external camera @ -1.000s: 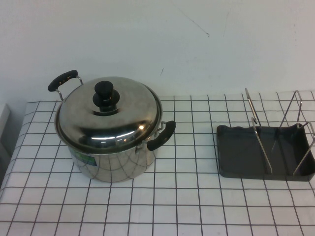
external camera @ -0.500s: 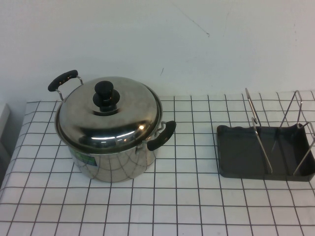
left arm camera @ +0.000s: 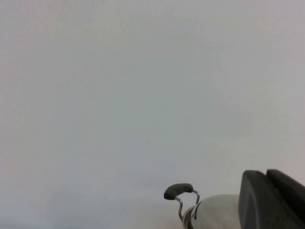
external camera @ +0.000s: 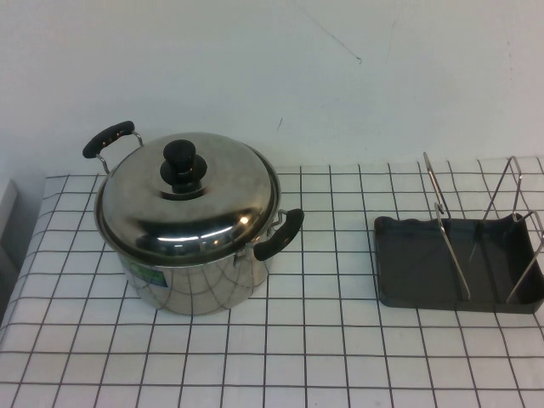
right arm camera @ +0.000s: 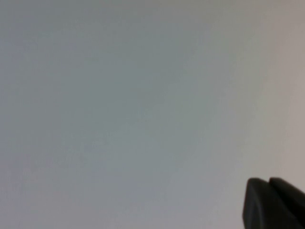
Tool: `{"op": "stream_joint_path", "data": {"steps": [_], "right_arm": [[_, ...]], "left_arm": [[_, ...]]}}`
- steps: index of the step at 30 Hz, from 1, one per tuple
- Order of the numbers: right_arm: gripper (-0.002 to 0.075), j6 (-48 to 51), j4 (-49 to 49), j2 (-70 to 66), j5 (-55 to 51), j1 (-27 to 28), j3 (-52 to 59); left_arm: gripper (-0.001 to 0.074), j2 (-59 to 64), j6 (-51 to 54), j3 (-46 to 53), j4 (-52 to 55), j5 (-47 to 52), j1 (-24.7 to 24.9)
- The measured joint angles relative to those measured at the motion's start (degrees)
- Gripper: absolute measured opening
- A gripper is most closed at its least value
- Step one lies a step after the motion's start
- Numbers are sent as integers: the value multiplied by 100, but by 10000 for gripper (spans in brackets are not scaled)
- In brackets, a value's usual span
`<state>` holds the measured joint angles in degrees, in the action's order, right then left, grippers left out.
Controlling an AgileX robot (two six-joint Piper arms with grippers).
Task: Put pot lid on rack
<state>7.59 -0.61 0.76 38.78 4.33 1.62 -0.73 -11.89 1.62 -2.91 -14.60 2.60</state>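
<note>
Left claw [left arm camera: 274,200] a dark tip only, right claw [right arm camera: 274,202] likewise, neither over the table

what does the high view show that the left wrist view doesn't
Only the high view shows the pot lid with its black knob, sitting on the pot, and the rack to the pot's right on the checked tablecloth. Only the left wrist view shows part of the left hand; the right hand appears only in its own view. Both show the pot's far handle, against the pale wall.

The checked table [external camera: 340,357] carries a pot [external camera: 191,272] (lidded) and the rack [external camera: 416,272].
</note>
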Motion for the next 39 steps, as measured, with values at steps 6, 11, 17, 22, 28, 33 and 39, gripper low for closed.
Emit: {"op": "stream_joint_path", "data": {"steps": [6,11,17,22,28,33,39], "right_arm": [[-4,-50,0,0,788,0,0],[-4,-72,0,0,-503,0,-307],[-4,-72,-349,0,-3219,0,-1365],[-4,-72,-920,-405,-4565,0,-1903],[-4,-72,-973,-1400,-5763,0,-2155],[-4,-72,-957,-1798,-5927,0,-2167],[-4,-72,-863,-1870,-6121,0,-2167]], "left_arm": [[-2,0,-130,0,291,-337,0],[-2,0,-339,-198,722,-63,0],[-2,0,-881,-1307,1615,1395,0],[-2,617,-938,-2251,1671,2772,0],[-2,1907,-245,-3197,734,3583,0],[-2,2859,1254,-3496,-1346,3652,0],[-2,4035,4642,-3530,-4722,3622,0]]}}
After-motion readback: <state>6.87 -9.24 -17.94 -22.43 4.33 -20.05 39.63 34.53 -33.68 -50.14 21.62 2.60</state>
